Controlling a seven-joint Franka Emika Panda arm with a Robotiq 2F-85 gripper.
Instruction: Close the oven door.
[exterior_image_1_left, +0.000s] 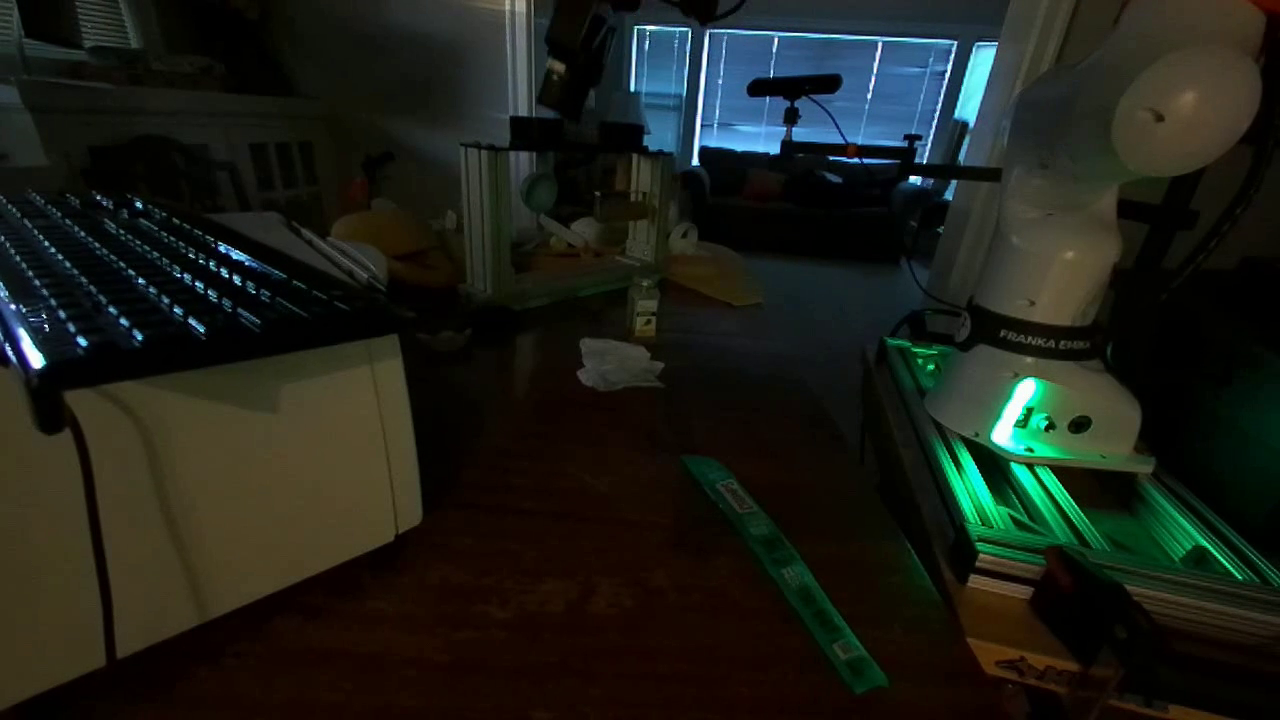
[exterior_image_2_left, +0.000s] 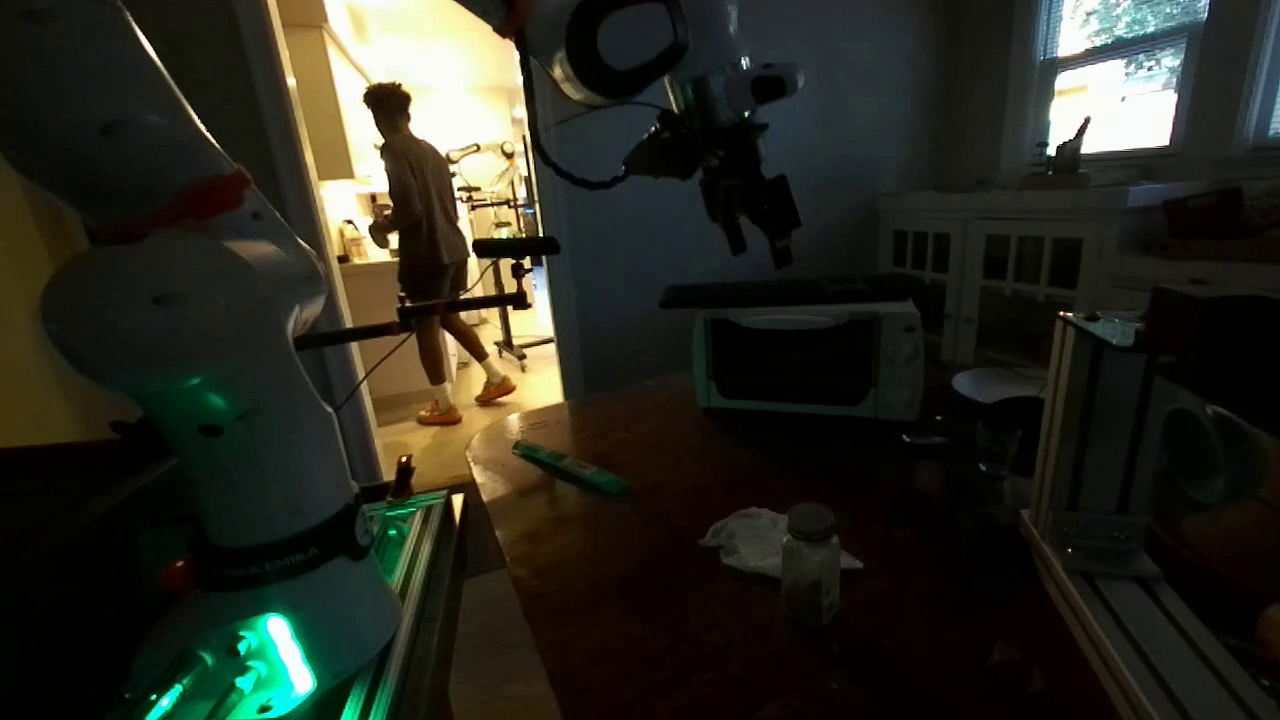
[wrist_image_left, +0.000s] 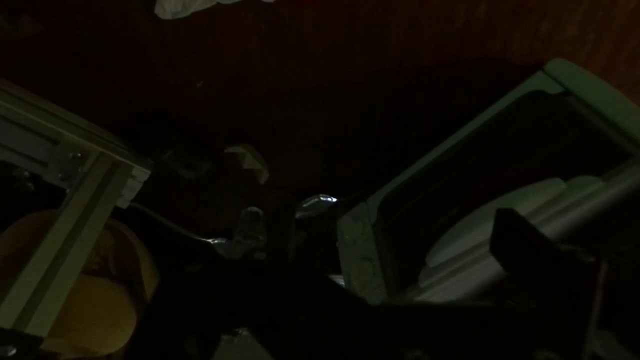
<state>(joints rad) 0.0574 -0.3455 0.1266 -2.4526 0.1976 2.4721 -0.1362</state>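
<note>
The oven door (exterior_image_2_left: 790, 362) is a dark glassy panel with a pale frame on the front of the pale grey oven (exterior_image_2_left: 898, 365). It stands upright and looks flush with the oven's front, its handle along the top edge. In the wrist view the door (wrist_image_left: 480, 155) lies at the right with its pale handle (wrist_image_left: 475, 235). My gripper (exterior_image_2_left: 760, 252) hangs above the oven, apart from it, with fingers spread and nothing between them. Its dark fingers (wrist_image_left: 400, 245) also show in the wrist view. In an exterior view the oven's pale wall (exterior_image_1_left: 250, 480) shows, and its door is hidden.
A black ridged slab (exterior_image_1_left: 170, 270) lies on the oven. A green strip (exterior_image_1_left: 785, 575), a crumpled white tissue (exterior_image_1_left: 618, 364) and a small jar (exterior_image_2_left: 810, 570) are on the table. A metal frame (exterior_image_2_left: 1055, 430) stands beside the oven. A person (exterior_image_2_left: 425, 200) is in the doorway.
</note>
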